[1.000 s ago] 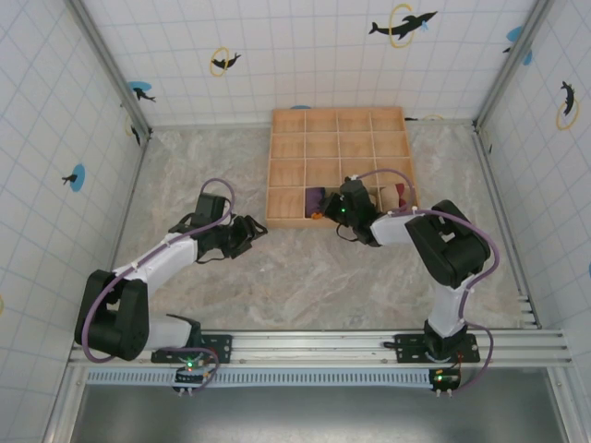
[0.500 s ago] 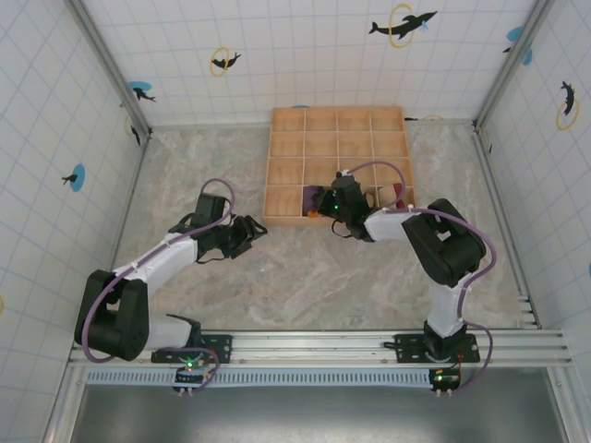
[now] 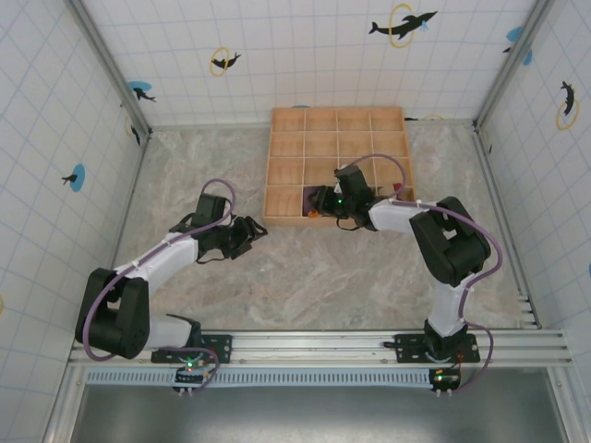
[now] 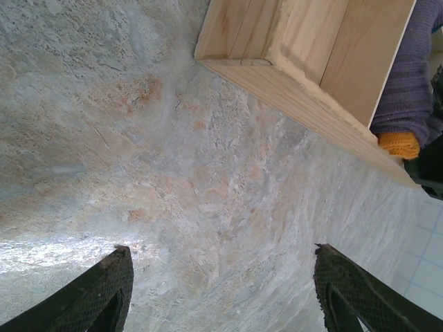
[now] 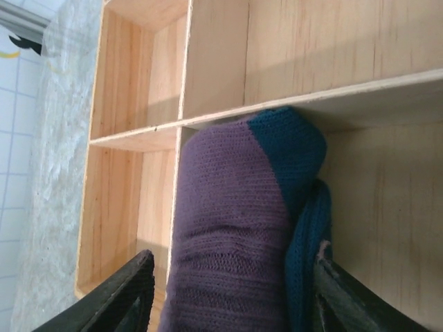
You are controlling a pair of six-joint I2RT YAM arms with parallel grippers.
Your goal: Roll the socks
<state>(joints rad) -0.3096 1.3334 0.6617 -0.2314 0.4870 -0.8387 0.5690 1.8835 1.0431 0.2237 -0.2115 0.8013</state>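
Note:
A rolled purple sock (image 5: 232, 221) with a teal toe (image 5: 287, 142) lies in a near-row compartment of the wooden tray (image 5: 291, 97). My right gripper (image 5: 234, 257) stands open around it; its left finger is apart from the sock and its right finger is at the teal edge. From above, the right gripper (image 3: 329, 200) is over that sock (image 3: 317, 198). My left gripper (image 4: 221, 252) is open over bare table, just off the tray's near left corner (image 4: 304, 104). The sock's purple body (image 4: 415, 76) and orange cuff (image 4: 399, 144) show there too. My left gripper (image 3: 259, 228) holds nothing.
The tray (image 3: 338, 115) has many compartments and sits at the back middle of the stone-look table (image 3: 305, 277). Another sock, tan and dark red (image 3: 399, 192), lies in a compartment to the right. Tiled walls enclose the table on three sides.
The right gripper has opened and let go of the purple sock in its compartment, and its wrist has shifted slightly toward the back. The left arm has not moved.

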